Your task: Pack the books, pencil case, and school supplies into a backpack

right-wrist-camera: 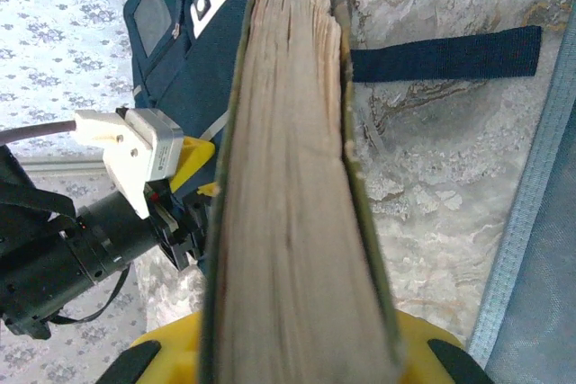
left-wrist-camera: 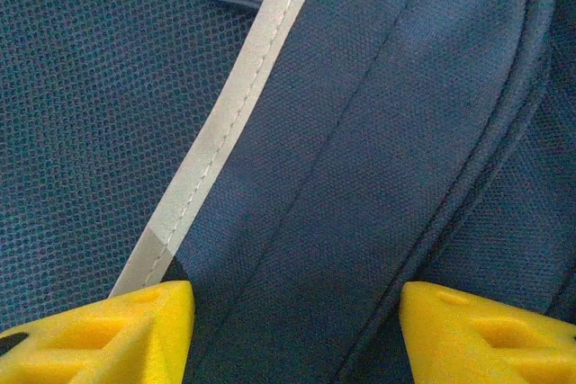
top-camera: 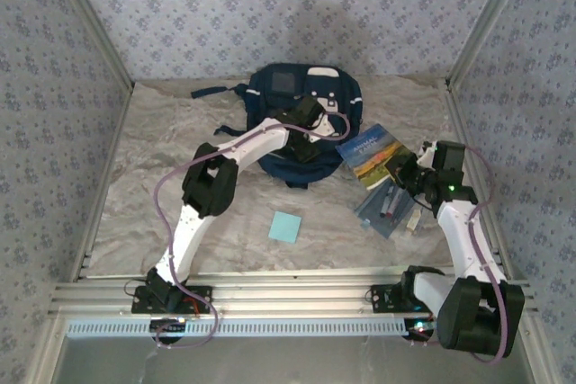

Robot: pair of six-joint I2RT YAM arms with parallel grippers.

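- Paper: thick book [right-wrist-camera: 288, 177] with stiff covers; right gripper [top-camera: 407, 173] clamped on its edge, beside the backpack [top-camera: 306, 87] at the tabletop's far middle.
- Left gripper [left-wrist-camera: 297, 330] jaws apart, astride soft backpack fabric; best pinched at a seam.

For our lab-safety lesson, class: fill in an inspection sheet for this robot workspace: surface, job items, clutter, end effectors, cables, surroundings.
Surface: flat pale marbled tabletop.
Job's things: navy backpack far centre; book held beside it; pencil case and light-blue note pad lying on tabletop.
Clutter: nothing seen.
End effectors: left end effector open over backpack; right end effector shut on book.
Cables: purple cables loop loosely, left and right.
Surroundings: patterned walls, metal frame.
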